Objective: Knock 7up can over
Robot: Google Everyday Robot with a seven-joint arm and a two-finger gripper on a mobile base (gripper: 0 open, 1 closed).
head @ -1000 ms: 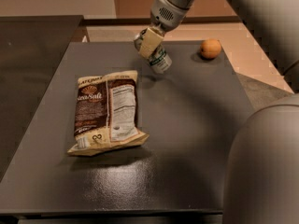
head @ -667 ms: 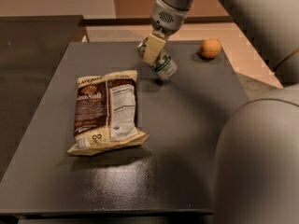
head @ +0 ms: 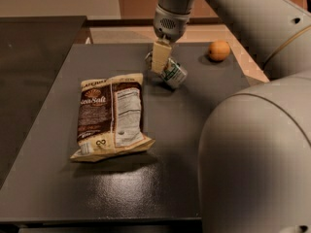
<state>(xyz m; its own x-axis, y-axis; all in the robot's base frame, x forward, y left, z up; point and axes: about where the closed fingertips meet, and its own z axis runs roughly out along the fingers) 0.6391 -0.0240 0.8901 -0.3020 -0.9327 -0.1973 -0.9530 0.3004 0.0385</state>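
The 7up can, silver-white and green with a silver end, lies tipped on its side on the dark table, toward the back middle. Its end faces the lower right. My gripper hangs down from the arm above. It sits around the can's upper end, partly hiding it. The gripper has the can between its fingers and is starting to let go.
A brown and cream chip bag lies flat at the table's left middle. A round orange fruit sits at the back right corner. My pale arm and body fill the right foreground. A second dark surface lies to the left.
My gripper has moved a little right and toward the camera. The can has shifted the same way with it and lies lower on its side.
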